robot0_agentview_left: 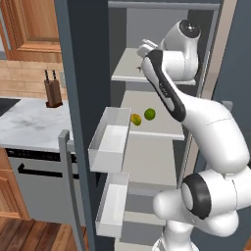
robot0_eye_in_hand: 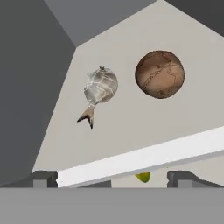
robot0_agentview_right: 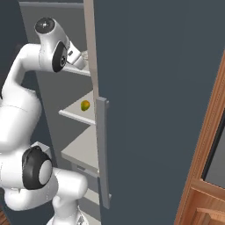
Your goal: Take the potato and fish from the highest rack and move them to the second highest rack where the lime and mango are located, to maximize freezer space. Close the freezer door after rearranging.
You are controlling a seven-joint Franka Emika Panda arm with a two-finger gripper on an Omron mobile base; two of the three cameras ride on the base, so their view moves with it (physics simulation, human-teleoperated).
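On the top rack [robot0_eye_in_hand: 131, 131] lie a round brown potato [robot0_eye_in_hand: 159, 74] and silvery fish [robot0_eye_in_hand: 99, 87] (gripper [robot0_eye_in_hand: 112, 178] parted, empty).

The top rack [robot0_eye_in_hand: 131, 127] carried a fish [robot0_eye_in_hand: 99, 87] and a potato [robot0_eye_in_hand: 159, 74], apart, back from its front edge. The second rack [robot0_agentview_left: 162, 128] held a lime [robot0_agentview_left: 149, 114] and mango [robot0_agentview_left: 136, 119] near its middle.

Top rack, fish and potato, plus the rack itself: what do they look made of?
Fish: silvery grey skin with a pale sheen and a darker tail, so it looks smooth and slick. Potato: matte brown, mottled with thin crack lines, likely a rough dry skin. Rack: flat off-white panel with a plain lighter front edge, probably painted metal or plastic; the render leaves that open.
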